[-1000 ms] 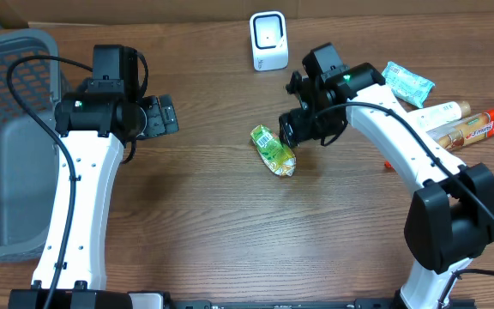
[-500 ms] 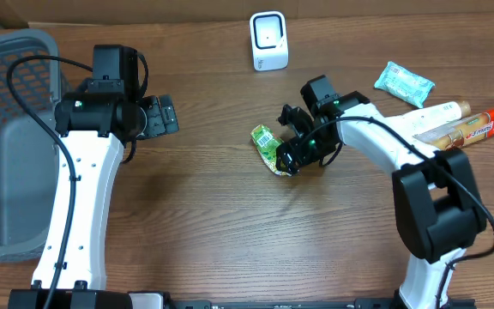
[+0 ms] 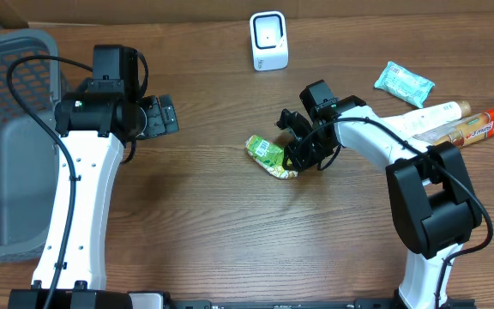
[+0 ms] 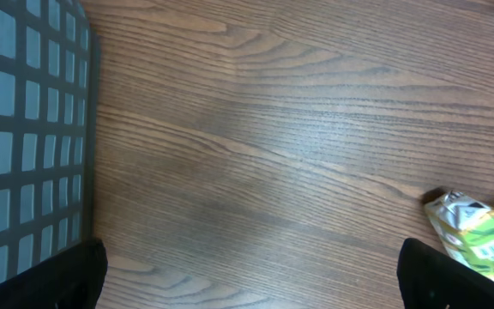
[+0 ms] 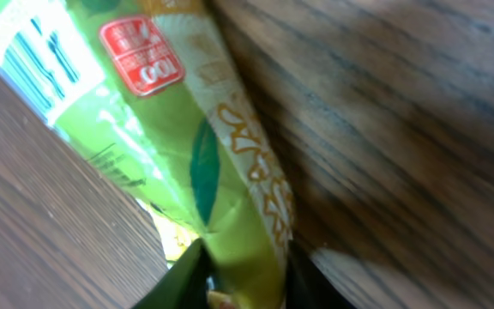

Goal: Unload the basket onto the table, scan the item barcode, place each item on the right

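Note:
The item is a green snack packet (image 3: 266,152) lying mid-table, right of centre. My right gripper (image 3: 295,161) sits low at the packet's right end. In the right wrist view its two dark fingers pinch the packet (image 5: 187,146) near the bottom edge, and the right gripper (image 5: 243,279) is still closing on it. A blue barcode (image 5: 45,60) shows on the packet's upper left. The white scanner (image 3: 268,40) stands upright at the back centre. My left gripper (image 3: 163,116) hovers open at the left. Its wrist view shows the left gripper (image 4: 256,279) over bare wood, with the packet (image 4: 474,236) at the right edge.
A grey mesh basket (image 3: 7,129) fills the left edge, and the basket (image 4: 24,129) also shows in the left wrist view. At the right lie a teal pack (image 3: 404,83), a cream tube (image 3: 436,113) and a red-tipped sausage stick (image 3: 474,127).
My right gripper came down and left onto the packet's end and is closing on it. The packet slid slightly left. The left arm stayed still.

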Robot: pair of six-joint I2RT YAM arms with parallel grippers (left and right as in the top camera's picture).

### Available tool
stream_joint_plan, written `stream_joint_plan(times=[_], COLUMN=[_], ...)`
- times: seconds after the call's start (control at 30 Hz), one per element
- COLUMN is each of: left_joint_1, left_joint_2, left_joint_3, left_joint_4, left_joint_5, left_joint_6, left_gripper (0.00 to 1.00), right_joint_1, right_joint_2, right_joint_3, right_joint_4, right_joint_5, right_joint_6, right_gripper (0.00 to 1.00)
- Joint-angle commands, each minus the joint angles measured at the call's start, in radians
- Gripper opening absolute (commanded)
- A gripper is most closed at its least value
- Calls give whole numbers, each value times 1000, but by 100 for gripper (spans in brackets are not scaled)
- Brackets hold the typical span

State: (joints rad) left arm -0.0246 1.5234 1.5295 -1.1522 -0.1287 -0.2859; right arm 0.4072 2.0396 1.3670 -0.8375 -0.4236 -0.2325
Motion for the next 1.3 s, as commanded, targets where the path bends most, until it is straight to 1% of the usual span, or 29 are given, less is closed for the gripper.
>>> stream_joint_plan(times=[0.0,0.27,0.4,0.5,0.6,0.63,0.73,0.9,0.97,1.03,1.1,1.17,1.23,1.27], left_joint_1=[-2,-2,-2,-2,-2,-2,-2,-2,-2,-2,-2,-2,-2,-2], left_joint_2=[3,3,3,3,3,3,3,3,3,3,3,3,3,3], left_joint_3=[-5,-5,-5,-5,-5,-5,-5,-5,-5,-5,-5,-5,-5,-5], left_joint_4=[1,1,1,1,1,1,1,1,1,1,1,1,1,1], left_joint_5=[-9,-9,-9,-9,-9,-9,-9,-9,-9,-9,-9,-9,-9,-9], left_joint_6=[-6,-6,-6,-6,-6,-6,-6,-6,-6,-6,-6,-6,-6,-6], left_gripper=[100,100,100,100,100,100,100,99,100,100,99,100,100,100], right_joint_1=[2,2,2,5,23,36,77,213,268,306,344,351,352,352], right_joint_2=[12,-13,-48,-88,-116,-120,-119,-116,-113,-113,-113,-113,-113,-113], right_joint_3=[4,111,152,160,160,160,157,114,94,71,35,23,18,18], right_joint_4=[-17,-93,-116,-114,-113,-114,-111,-77,-68,-53,-46,-53,-69,-76], right_joint_5=[-12,-11,35,177,393,497,661,938,994,998,929,850,779,748], right_joint_6=[-7,-8,-1,61,160,210,284,425,443,443,443,443,442,442], right_gripper=[17,4,4,4,4,4,4,4,4,4,5,13,19,24])
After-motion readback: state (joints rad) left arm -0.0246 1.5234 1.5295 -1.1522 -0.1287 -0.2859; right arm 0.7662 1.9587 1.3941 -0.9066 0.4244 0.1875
